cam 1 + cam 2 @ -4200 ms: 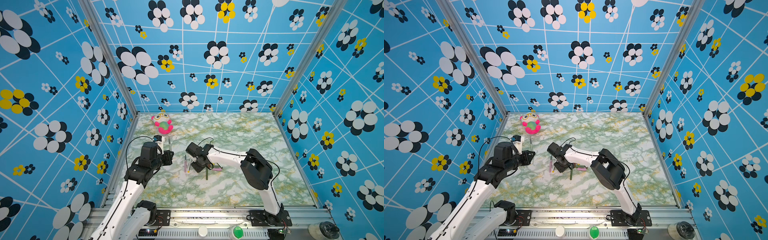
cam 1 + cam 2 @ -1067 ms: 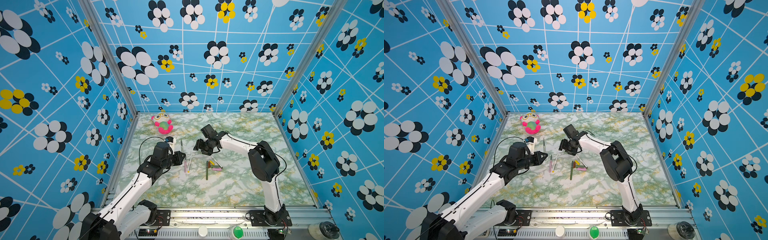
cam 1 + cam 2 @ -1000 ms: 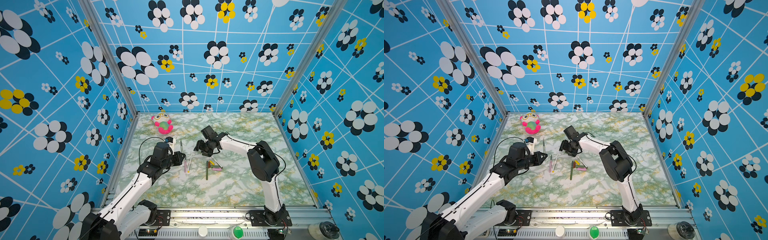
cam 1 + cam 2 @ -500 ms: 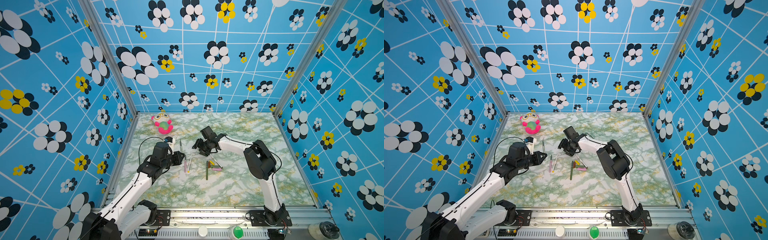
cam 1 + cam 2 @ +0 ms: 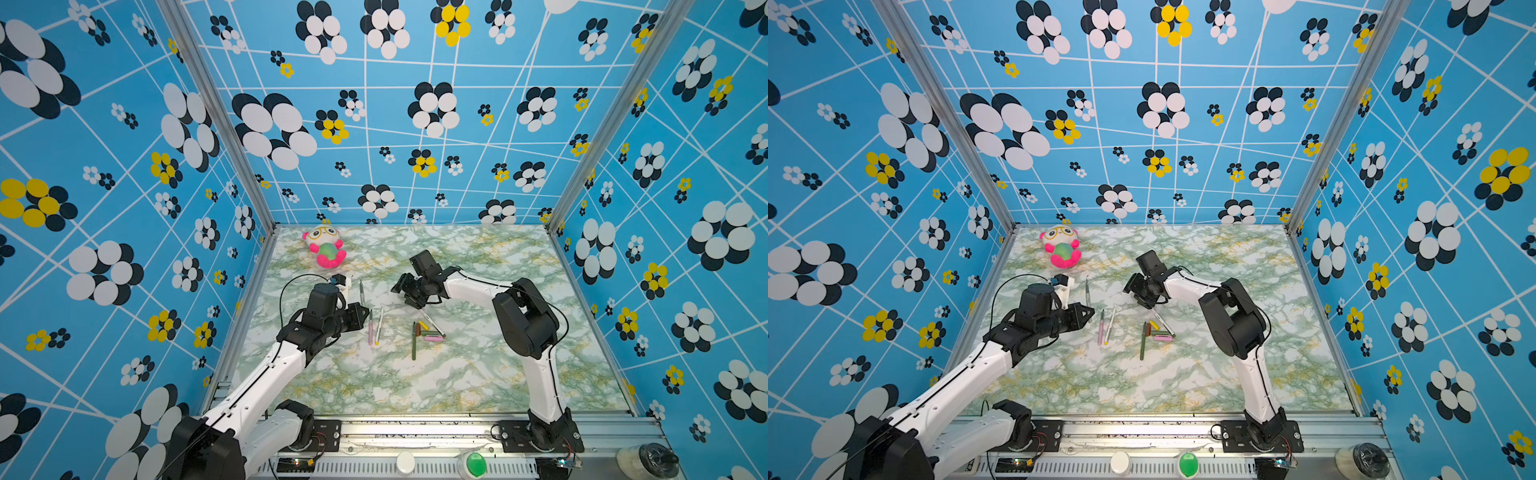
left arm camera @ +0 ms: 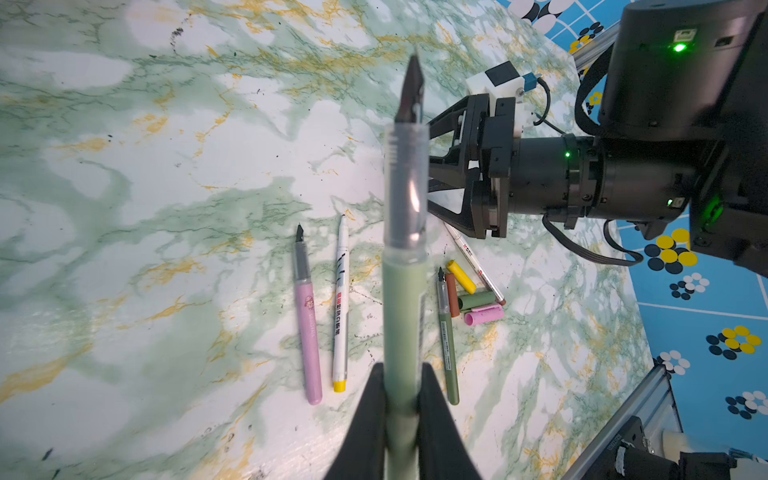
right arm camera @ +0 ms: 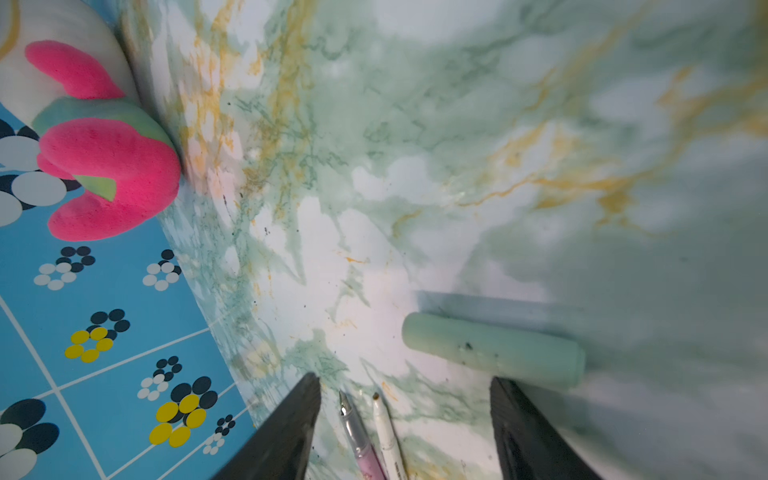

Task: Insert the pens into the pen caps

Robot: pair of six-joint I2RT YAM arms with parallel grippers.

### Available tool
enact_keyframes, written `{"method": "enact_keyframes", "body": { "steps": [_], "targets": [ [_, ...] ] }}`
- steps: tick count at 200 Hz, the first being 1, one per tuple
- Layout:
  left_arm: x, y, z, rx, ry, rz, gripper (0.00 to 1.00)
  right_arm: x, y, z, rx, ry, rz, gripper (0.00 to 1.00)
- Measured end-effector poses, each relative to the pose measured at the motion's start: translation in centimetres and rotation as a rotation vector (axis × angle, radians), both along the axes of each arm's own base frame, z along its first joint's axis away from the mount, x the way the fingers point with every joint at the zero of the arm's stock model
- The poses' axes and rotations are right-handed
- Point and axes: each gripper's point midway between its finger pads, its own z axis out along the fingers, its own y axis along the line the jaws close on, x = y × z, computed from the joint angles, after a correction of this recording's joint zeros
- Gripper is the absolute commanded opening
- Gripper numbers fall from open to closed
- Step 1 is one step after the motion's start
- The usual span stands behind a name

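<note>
Our left hand (image 6: 402,374) is clamped on the pale grey-green pen (image 6: 405,316), whose long axis runs across the fingers, nib aimed at the back wall (image 5: 415,166) in both top views. Our right hand (image 7: 405,382) stands spread over the bench (image 5: 478,374), and the pale green cap (image 7: 494,353) lies crosswise just past one fingertip. The pink pen (image 5: 370,330) and a white pen (image 5: 378,328) lie side by side between the arms, nibs also toward the back. Wide bare marble runs toward the front rail (image 5: 415,419). Four seconds ago our right hand hung over the cap cluster (image 5: 430,332); it now sits farther back
</note>
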Motion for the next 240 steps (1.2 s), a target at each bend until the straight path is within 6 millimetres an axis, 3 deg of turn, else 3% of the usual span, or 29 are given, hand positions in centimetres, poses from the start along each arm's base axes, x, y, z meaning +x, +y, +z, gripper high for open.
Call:
{"method": "enact_keyframes", "body": {
  "steps": [107,171,240],
  "targets": [
    [0.0,0.0,0.1,0.002,-0.004,-0.002,0.00,2.6,-1.1,-0.6,-0.133,-0.022,0.029,0.44],
    [0.1,0.2,0.2,0.000,-0.009,0.004,0.00,3.4,-2.7,-1.0,-0.322,-0.069,0.107,0.40],
    [0.1,0.5,0.6,0.003,-0.025,0.006,0.00,3.6,-2.0,-1.2,-0.471,-0.128,0.207,0.40]
  ]
}}
